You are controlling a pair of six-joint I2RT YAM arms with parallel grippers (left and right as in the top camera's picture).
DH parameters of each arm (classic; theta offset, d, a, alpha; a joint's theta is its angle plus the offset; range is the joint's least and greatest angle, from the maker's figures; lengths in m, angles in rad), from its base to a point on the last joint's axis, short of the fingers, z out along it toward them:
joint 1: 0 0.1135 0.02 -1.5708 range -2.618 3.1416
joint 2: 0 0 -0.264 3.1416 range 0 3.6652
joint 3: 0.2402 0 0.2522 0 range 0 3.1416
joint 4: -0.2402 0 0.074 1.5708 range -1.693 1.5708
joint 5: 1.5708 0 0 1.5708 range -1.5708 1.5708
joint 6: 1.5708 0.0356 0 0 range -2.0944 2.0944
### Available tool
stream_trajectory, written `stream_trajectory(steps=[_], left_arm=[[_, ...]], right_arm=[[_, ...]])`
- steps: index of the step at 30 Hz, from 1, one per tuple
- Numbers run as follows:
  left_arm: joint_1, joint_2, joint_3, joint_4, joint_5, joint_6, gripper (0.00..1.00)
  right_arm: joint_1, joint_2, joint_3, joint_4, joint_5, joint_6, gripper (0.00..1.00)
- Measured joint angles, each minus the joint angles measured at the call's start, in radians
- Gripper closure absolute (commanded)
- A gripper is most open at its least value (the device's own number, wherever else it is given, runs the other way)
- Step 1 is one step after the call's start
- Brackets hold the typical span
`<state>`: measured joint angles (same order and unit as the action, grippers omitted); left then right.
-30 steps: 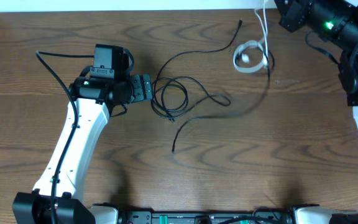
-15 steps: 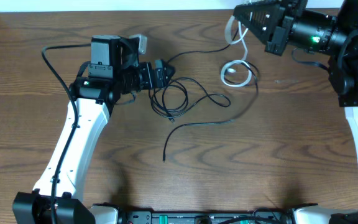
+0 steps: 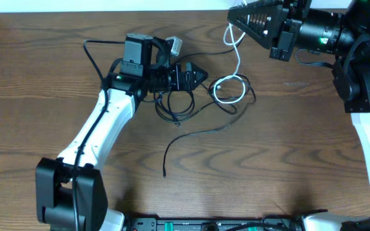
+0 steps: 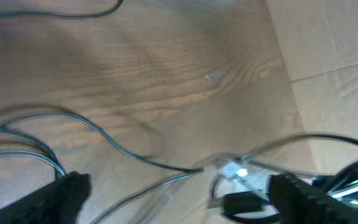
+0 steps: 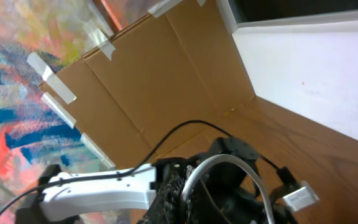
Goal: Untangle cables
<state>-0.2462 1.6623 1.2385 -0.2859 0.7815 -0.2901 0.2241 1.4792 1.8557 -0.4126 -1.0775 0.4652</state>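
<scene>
Cables (image 3: 204, 131) under left pincer (image 3: 201, 76), white cable (image 3: 238, 61) in right pincer (image 3: 232, 16).

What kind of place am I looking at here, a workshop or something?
Probably a robotics lab test bench. A left arm and a right arm stand at a wooden table, taped cardboard screens one side, and thin black cables and a white cable are out as practice material.

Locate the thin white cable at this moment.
Overhead view, upper middle: the thin white cable loops in the air beside the left gripper, rising to the right gripper.
</scene>
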Motion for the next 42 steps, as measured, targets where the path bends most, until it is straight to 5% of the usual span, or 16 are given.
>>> stream_trajectory(steps=[4,8,16,21,23,27,32,36,42], left_arm=[[-0.027,0.041,0.0,0.017,0.001,0.0,0.25],[-0.072,0.051,0.0,0.032,0.026,0.0,0.18],[-0.079,0.052,0.0,0.189,0.364,0.003,0.07],[-0.08,0.052,0.0,0.214,0.422,0.006,0.09],[-0.085,0.052,0.0,0.216,0.425,0.016,0.24],[-0.103,0.052,0.0,0.214,0.425,0.035,0.76],[-0.094,0.052,0.0,0.169,0.425,0.047,0.92],[-0.05,0.052,0.0,0.124,0.425,0.051,0.92],[-0.006,0.052,0.0,0.065,0.425,0.053,0.92]], right_arm=[[0.0,-0.01,0.0,0.002,-0.003,0.003,0.99],[0.0,-0.016,0.0,0.003,-0.004,0.003,0.99],[0.0,-0.016,0.0,0.002,-0.005,0.006,0.98],[0.0,-0.016,0.0,0.003,-0.005,0.014,0.98],[0.0,-0.016,0.0,0.005,-0.005,0.018,0.98],[0.0,-0.016,0.0,0.006,-0.004,0.021,0.99],[-0.037,-0.016,0.0,-0.001,0.014,0.023,0.99],[-0.134,-0.017,0.001,-0.1,0.127,0.016,0.99],[-0.246,-0.018,0.001,-0.513,0.658,-0.041,0.99]])
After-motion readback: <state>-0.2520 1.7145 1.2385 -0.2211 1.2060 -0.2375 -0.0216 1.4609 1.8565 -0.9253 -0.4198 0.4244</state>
